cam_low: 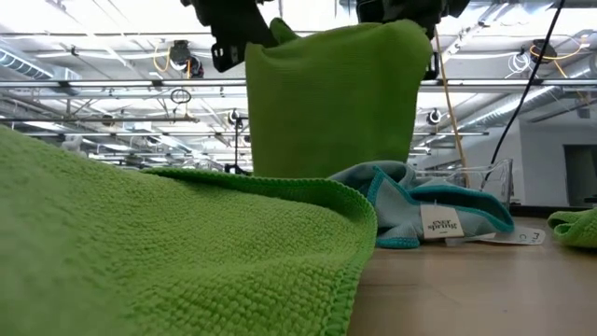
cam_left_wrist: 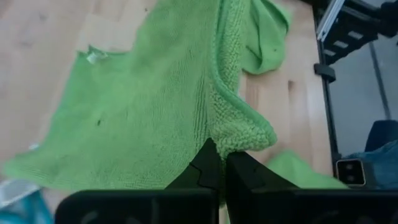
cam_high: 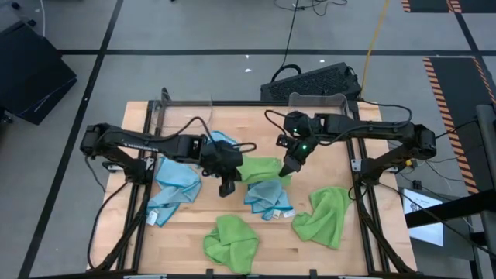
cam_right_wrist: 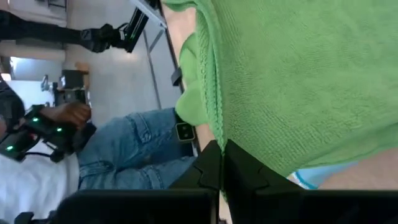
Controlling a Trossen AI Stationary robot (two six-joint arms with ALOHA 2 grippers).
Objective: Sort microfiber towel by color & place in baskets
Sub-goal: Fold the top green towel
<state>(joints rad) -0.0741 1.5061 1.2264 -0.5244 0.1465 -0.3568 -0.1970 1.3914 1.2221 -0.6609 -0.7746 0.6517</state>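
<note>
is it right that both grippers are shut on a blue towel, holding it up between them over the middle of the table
Not quite: the towel is green, not blue. The high view shows the left gripper and right gripper shut on the green towel, stretched between them over the table's middle; the blue towels lie on the wood.

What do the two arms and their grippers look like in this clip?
Both arms are dark, near-black jointed links. The left arm carries pale lettering along one link, and a black cable loops above it. The right arm ends in a wrist with a small green light. The left gripper and the right gripper each have two matte black, angular fingers that taper to narrow tips.
</note>
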